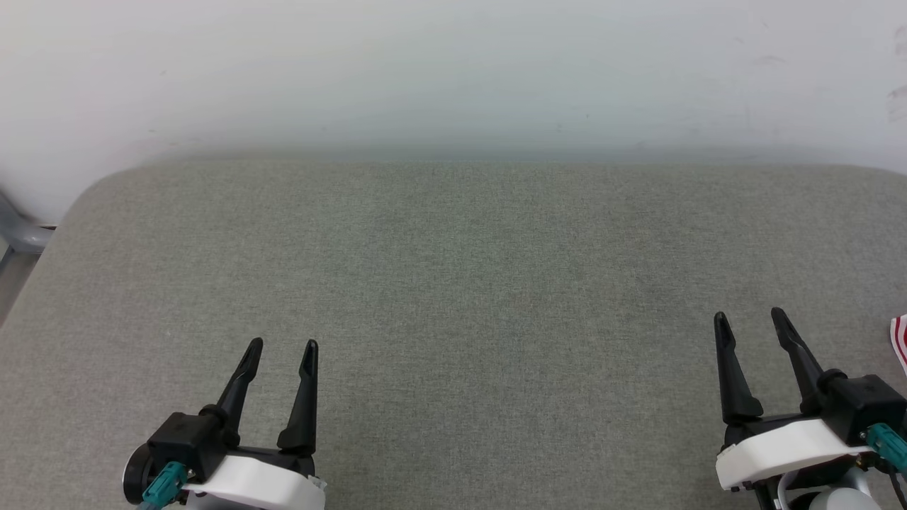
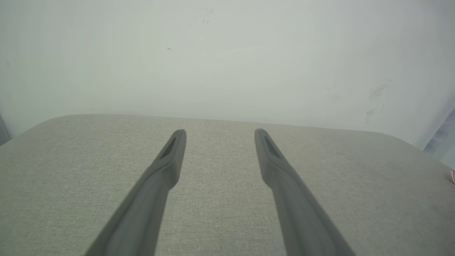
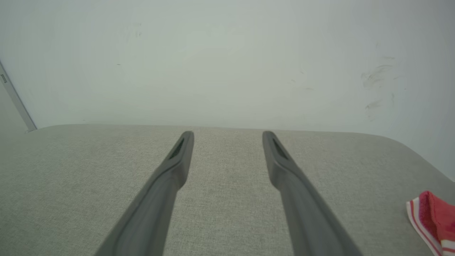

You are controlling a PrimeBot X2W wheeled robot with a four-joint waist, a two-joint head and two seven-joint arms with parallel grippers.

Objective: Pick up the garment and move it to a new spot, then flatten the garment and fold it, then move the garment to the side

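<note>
Nearest the robot, the left tool (image 1: 283, 345) hung over the near left part of the grey cloth-covered counter (image 1: 453, 283), its two dark fingers (image 1: 305, 397) spread apart and pointing toward the far edge. Nothing was between them. The left wrist view confirmed it: the left tool (image 2: 220, 132) was released, with bare grey fabric showing through the gap.

At the near right, the right tool (image 1: 749, 314) was a little farther out over the counter than the left one, its fingers likewise parted and grasping nothing. From its own wrist camera the right tool (image 3: 228, 133) framed plain fabric.

The garment (image 1: 900, 340) lay just beside the right tool on its right, at the right edge of the counter. A small corner of it was in sight in the head view (red with white stripes), apart from the fingers. The right wrist view gave more of the garment (image 3: 432, 220): a red fold with red-and-white striped trim, resting on the counter surface. How it was folded could not be told.

Farther out, the counter ran bare to its rounded far corners. Beyond it stood a pale wall (image 1: 453, 71) with a few faint scuffs toward the right.
</note>
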